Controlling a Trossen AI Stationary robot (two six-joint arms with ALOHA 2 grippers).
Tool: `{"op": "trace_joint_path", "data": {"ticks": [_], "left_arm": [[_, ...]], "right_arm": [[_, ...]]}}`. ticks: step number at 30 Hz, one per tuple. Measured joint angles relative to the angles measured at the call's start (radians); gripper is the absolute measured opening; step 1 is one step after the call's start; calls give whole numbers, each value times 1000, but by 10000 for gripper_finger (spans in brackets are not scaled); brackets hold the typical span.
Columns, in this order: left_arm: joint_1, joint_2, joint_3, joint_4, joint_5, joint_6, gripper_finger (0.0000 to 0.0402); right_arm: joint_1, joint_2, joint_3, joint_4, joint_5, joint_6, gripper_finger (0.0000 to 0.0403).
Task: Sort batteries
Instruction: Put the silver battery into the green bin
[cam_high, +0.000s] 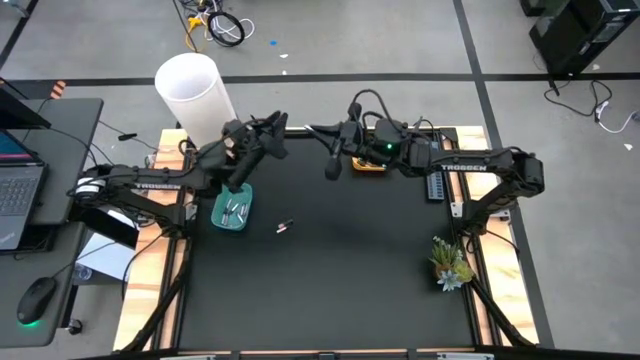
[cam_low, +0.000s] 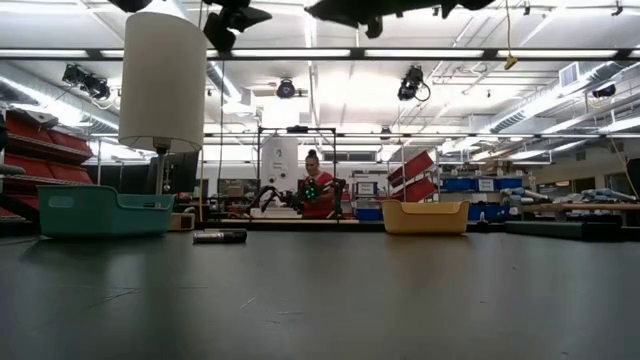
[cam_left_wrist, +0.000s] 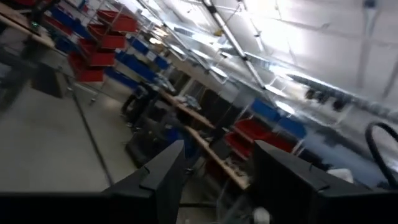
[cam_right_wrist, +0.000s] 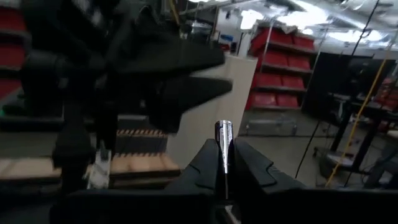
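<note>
My right gripper (cam_high: 331, 170) hangs high over the table's far middle, shut on a silver battery (cam_right_wrist: 224, 140). My left gripper (cam_high: 274, 135) stands close by to its left, also raised. Its fingers are open with nothing between them (cam_left_wrist: 217, 180), and they face the right gripper (cam_right_wrist: 180, 74). Below the left arm a teal bin (cam_high: 232, 208) holds a few pale batteries. One dark battery (cam_high: 284, 227) lies alone on the black mat (cam_low: 220, 236). A yellow bin (cam_low: 425, 216) sits under the right arm (cam_high: 368, 162). My right gripper pinches the silver battery between its two fingertips (cam_right_wrist: 208, 158). The battery lies along the fingers, and its far end (cam_right_wrist: 224, 127) sticks out past the tips. The fingers are about level and point toward the table's left. The battery is lifted clear of the table.
A tall white cylinder (cam_high: 195, 92) stands at the far left corner (cam_low: 163, 80). A green plant sprig (cam_high: 450, 262) lies at the mat's right edge. A desk with a laptop and mouse is left of the table. A person sits far behind the table (cam_low: 315, 190).
</note>
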Motion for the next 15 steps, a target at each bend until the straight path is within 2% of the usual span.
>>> {"op": "trace_joint_path", "data": {"ticks": [7, 15], "left_arm": [[47, 0, 0, 18, 159, -147, 200], [67, 9, 0, 3, 206, -256, 200]], "right_arm": [[5, 49, 57, -12, -48, -1, 29], [12, 50, 74, -3, -66, 6, 29]]}}
